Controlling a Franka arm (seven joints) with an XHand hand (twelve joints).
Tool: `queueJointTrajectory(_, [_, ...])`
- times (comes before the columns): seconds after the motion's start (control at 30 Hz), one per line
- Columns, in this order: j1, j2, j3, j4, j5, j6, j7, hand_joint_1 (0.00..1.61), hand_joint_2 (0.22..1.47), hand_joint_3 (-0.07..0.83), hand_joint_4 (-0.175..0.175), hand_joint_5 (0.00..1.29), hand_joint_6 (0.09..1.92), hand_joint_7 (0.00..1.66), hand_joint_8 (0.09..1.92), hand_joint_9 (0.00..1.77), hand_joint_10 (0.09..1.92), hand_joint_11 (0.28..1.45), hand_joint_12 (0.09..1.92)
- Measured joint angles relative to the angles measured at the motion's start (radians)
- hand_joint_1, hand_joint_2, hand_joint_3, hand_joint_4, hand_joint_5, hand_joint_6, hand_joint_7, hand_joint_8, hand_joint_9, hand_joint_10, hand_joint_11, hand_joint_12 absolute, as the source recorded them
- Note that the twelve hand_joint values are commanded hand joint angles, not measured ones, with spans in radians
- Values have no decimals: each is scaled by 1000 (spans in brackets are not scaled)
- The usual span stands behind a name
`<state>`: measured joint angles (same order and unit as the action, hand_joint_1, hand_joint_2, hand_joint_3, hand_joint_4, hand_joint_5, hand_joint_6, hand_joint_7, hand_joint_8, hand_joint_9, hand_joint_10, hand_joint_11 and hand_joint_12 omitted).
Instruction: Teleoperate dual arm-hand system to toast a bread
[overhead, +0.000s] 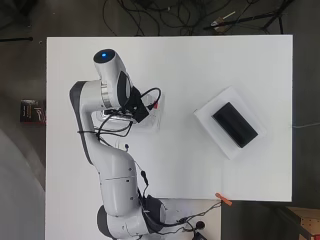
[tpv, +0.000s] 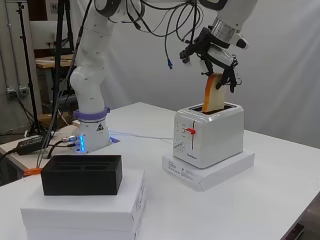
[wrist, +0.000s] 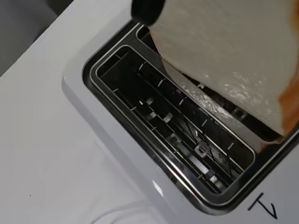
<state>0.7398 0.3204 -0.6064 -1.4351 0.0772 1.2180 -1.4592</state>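
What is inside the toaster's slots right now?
The bread slice, held by the hand, has its lower edge in one slot of the toaster. The other slot shows only wire guides. The slice hides its own slot's bottom.

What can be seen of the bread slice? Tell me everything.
The bread slice is pale with a tan-brown crust along its edge. It stands nearly upright, leaning slightly, its lower end inside a slot of the white toaster while most of it still sticks out above. The hand pinches its top. In the wrist view its face looks smooth and untoasted.
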Motion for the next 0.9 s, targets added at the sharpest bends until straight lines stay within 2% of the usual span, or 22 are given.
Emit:
queueJointTrajectory(0.1, [-4, -79, 111, -96, -90, 105, 9, 1241, 1149, 1, -175, 745, 1206, 1101, 915, 1359, 192, 778, 188])
queueJointTrajectory(0.2, [-5, -103, 151, -129, -127, 137, 19, 1238, 1155, 0, -175, 731, 1235, 1095, 918, 1374, 126, 780, 145])
queueJointTrajectory(0.3, [-26, -67, 162, -75, -120, 79, 20, 1238, 1155, 1, -175, 728, 1249, 1098, 901, 1377, 87, 775, 110])
queueJointTrajectory(0.43, [-81, 33, 192, 61, -109, -68, 62, 1228, 1181, -2, -163, 712, 1233, 1017, 1086, 1402, 115, 834, 172])
queueJointTrajectory(0.47, [-103, 63, 198, 100, -90, -119, 76, 1221, 1193, -8, -153, 704, 1243, 993, 1132, 1373, 187, 815, 278])
queueJointTrajectory(0.53, [-148, 122, 212, 179, -55, -218, 98, 1206, 1210, -8, -129, 687, 1271, 950, 1203, 1259, 455, 728, 566])
queueJointTrajectory(0.6, [-196, 191, 230, 274, -21, -321, 129, 1179, 1228, -4, -78, 663, 1343, 903, 1243, 1138, 740, 669, 816])
queueJointTrajectory(0.67, [-228, 249, 243, 346, 1, -412, 166, 1162, 1240, -1, -48, 645, 1396, 872, 1269, 1066, 899, 645, 969])
queueJointTrajectory(0.7, [-236, 268, 245, 366, 11, -445, 176, 902, 1214, -4, -36, 589, 1071, 830, 1043, 1020, 879, 631, 996])
queueJointTrajectory(0.73, [-243, 280, 246, 377, 28, -469, 181, 578, 1066, -20, -12, 418, 660, 656, 669, 824, 624, 559, 729])
queueJointTrajectory(0.77, [-248, 285, 249, 381, 48, -482, 180, 337, 926, -23, 25, 240, 356, 391, 368, 505, 358, 458, 445])
queueJointTrajectory(0.8, [-249, 283, 255, 378, 63, -482, 177, 199, 855, -15, 53, 125, 179, 208, 187, 288, 189, 389, 259])
queueJointTrajectory(0.83, [-247, 275, 264, 369, 71, -471, 174, 105, 833, -6, 75, 93, 88, 120, 92, 189, 99, 366, 144])
queueJointTrajectory(0.9, [-246, 234, 292, 323, 48, -420, 158, 24, 847, 2, 85, 137, 87, 159, 87, 229, 87, 384, 87])
